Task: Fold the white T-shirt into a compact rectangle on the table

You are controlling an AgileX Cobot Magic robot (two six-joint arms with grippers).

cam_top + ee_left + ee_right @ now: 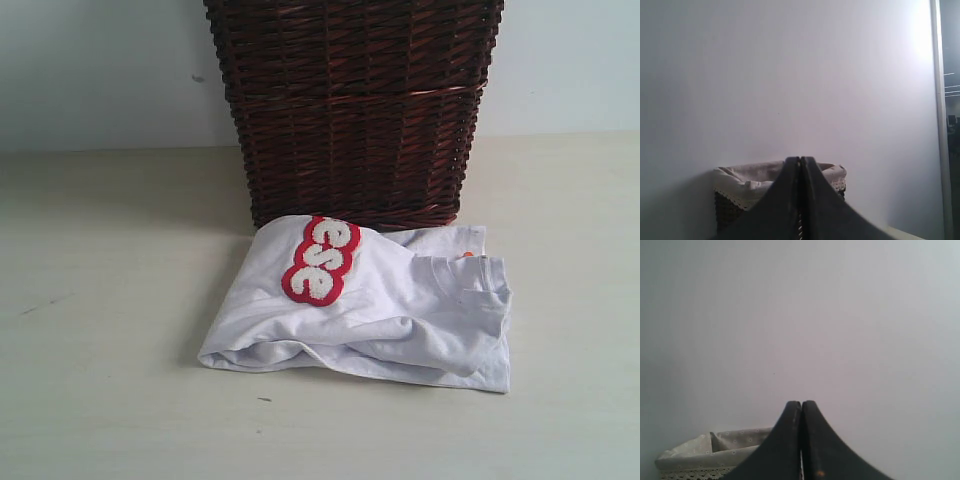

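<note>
The white T-shirt [400, 310] lies as a soft, rumpled, roughly rectangular bundle at the centre of the exterior view. It rests on the matte beige table [110, 350], just in front of the dark woven wicker basket [355, 110]. Puffy red-edged letters [320, 260] curve over its upper left fold. The left gripper [800, 162] and right gripper [801, 405] — smooth, dark, tapered — are each pressed together on nothing, facing a plain wall and the basket's lace-trimmed liner [745, 180].

Before me stands a plain pale wall [790, 75], a dark wicker basket [355, 110] before it; bright glare [920, 30] beside a vertical frame [938, 125], perhaps a window edge.
</note>
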